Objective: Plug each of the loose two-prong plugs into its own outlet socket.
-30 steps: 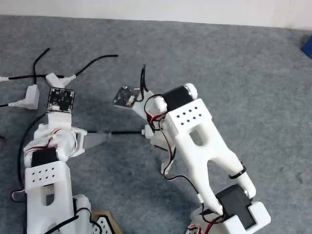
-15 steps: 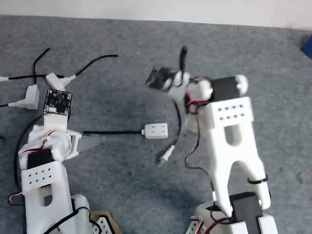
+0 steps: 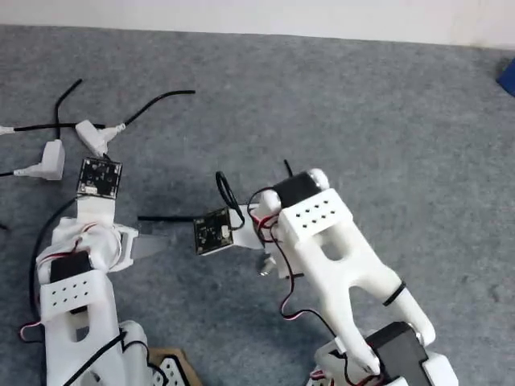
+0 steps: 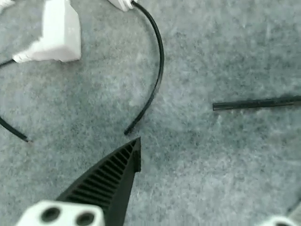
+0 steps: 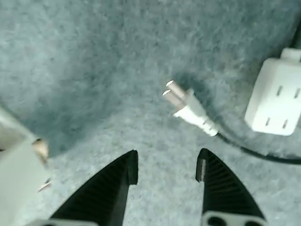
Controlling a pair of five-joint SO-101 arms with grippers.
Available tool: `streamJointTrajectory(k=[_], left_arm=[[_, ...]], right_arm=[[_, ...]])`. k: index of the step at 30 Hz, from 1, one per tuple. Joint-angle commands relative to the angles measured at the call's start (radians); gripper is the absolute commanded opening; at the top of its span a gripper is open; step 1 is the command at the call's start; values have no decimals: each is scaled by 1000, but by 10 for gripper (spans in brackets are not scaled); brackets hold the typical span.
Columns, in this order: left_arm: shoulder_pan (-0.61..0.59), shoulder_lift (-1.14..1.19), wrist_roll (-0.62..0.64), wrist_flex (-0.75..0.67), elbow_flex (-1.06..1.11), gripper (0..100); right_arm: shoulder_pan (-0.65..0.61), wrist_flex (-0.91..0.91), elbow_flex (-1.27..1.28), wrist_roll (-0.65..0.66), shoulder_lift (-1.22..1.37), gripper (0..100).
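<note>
right gripper [image 5: 167, 170] hangs with fingers spread over the loose two-prong plug [image 5: 190, 112], looks lined up to grab it. outlet block [image 5: 277, 96] is just beside. left gripper [image 3: 154, 239]: can't tell.

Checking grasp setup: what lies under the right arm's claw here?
Below the open right claw, a white two-prong plug lies ungripped on the grey mat, a white outlet block beside it. In the high view the right arm covers that block.
</note>
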Motion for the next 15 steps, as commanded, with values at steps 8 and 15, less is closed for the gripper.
streamJointTrajectory(k=[8, 15], left_arm=[[-4, -16, -11, -20, -1, 511], [-7, -21, -18, -20, 27, 511]], right_arm=[[-13, -384, 222, 26, -31, 198], [-10, -443, 249, 17, -31, 198]])
